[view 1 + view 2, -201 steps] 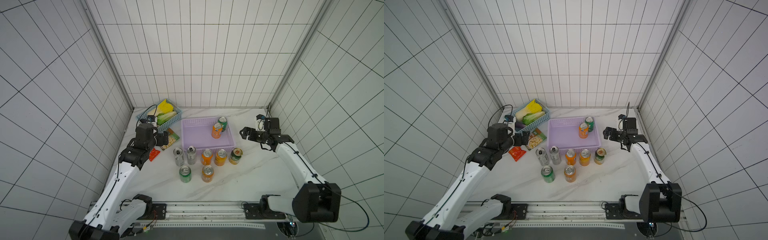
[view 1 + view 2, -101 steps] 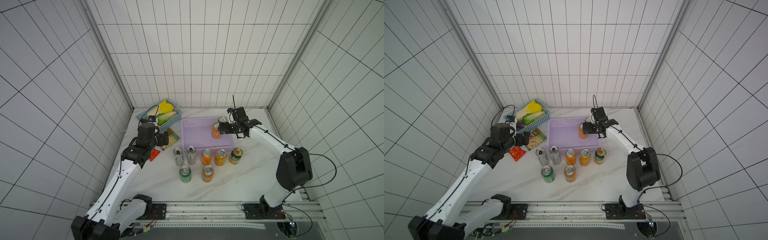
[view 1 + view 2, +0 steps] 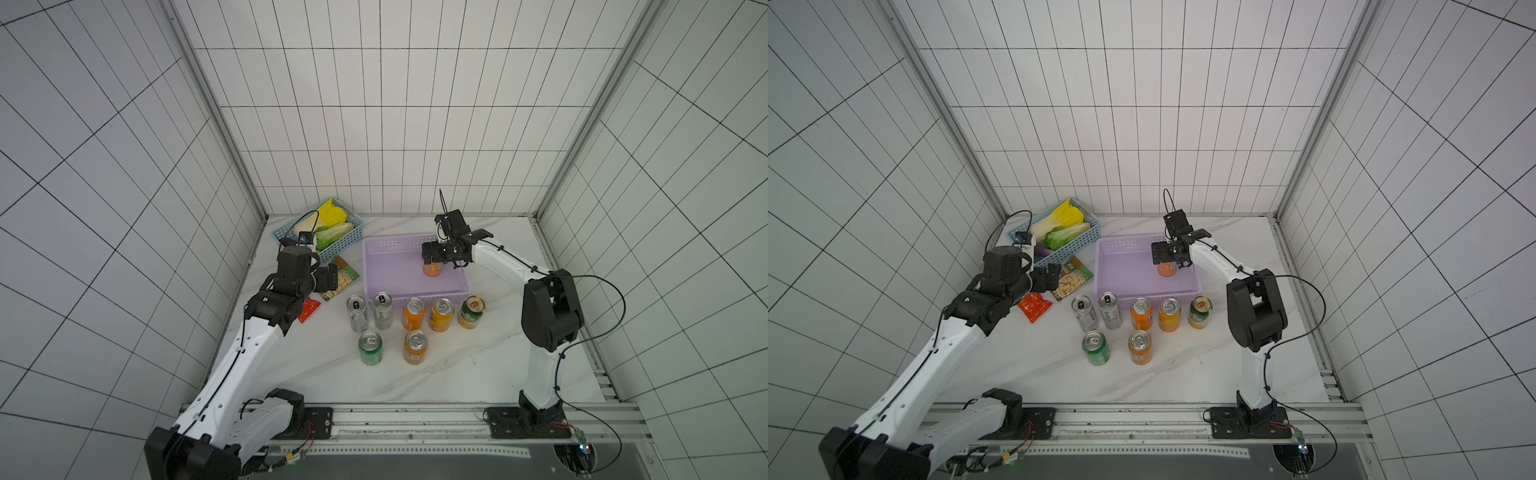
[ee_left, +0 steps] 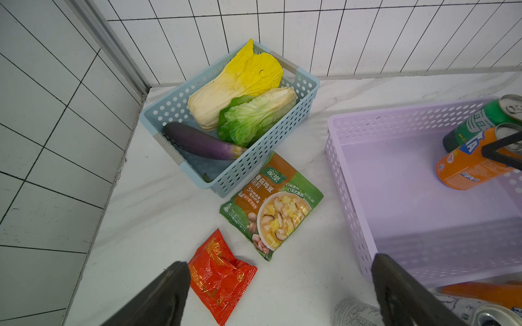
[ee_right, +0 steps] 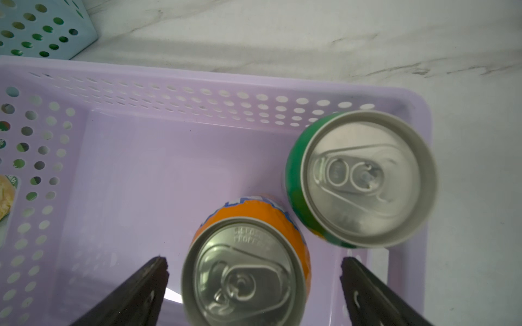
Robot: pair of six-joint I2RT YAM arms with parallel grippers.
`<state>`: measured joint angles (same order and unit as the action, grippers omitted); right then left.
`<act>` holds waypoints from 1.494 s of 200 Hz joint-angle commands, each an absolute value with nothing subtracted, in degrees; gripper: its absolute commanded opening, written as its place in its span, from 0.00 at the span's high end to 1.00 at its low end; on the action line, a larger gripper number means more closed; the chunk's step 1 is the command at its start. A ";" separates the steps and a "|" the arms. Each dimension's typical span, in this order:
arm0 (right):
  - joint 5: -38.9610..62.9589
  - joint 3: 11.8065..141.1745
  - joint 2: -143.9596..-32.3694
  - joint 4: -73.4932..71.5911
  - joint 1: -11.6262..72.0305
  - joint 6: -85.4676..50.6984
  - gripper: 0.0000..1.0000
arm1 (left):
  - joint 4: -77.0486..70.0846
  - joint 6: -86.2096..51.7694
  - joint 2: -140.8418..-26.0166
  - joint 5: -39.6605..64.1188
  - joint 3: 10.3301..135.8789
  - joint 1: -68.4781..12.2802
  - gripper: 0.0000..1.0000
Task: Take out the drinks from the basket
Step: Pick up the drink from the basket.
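hidden: in both top views the green can (image 5: 364, 175) is covered by the right pincer (image 3: 432, 261); only the lower body of the orange can (image 3: 432, 271) is seen there.
cut off: in the left wrist view both cans are clipped at the picture's edge, and the orange can is crossed by a black finger (image 4: 502, 152) of the right pincer.
hard to read: the orange can's embossed lid lettering is blurred in the right wrist view; its blue side lettering is only partly seen.
basket (image 3: 390, 270): lilac, on the worktop (image 3: 457, 374); two upright cans are contained at its far right corner, the green can against the corner, the orange can just beside it.
outer cans (image 3: 413, 316): seven are stood upright on the worktop just in front of the basket: two silver, three orange, one green, one green-and-gold.
blue basket (image 4: 245, 166): two cabbages (image 4: 234, 90) and a purple aubergine (image 4: 200, 142) are laid inside.
soup packet (image 4: 272, 203): laid flat beside the blue basket; "家樂" is printed near its top.
red packet (image 4: 220, 276): crumpled on the worktop; print not legible.
right pincer: jaws are set apart on either side of the orange can, gaps seen on both sides.
left pincer (image 4: 279, 261): jaws are spread wide above the worktop, nothing gripped.
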<state>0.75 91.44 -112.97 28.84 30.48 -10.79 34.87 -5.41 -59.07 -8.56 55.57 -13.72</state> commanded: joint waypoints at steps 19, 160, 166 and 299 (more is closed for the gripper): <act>-1.46 95.40 -116.46 31.15 31.46 -9.60 0.04 | 33.49 -4.57 -58.89 -8.29 54.89 -13.53 0.02; -3.29 96.25 -115.44 33.05 32.80 -7.26 0.37 | 33.09 -4.39 -59.02 -7.93 54.75 -13.51 0.02; -3.40 96.26 -114.81 33.21 33.01 -7.14 0.38 | 33.14 -4.39 -59.13 -7.92 54.76 -13.53 0.02; -4.47 93.95 -97.96 39.30 38.92 -4.58 0.40 | 33.14 -4.44 -59.07 -7.47 54.84 -13.54 0.02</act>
<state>-2.98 94.32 -102.63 38.54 36.93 -5.48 34.48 -4.91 -59.07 -8.47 55.22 -13.72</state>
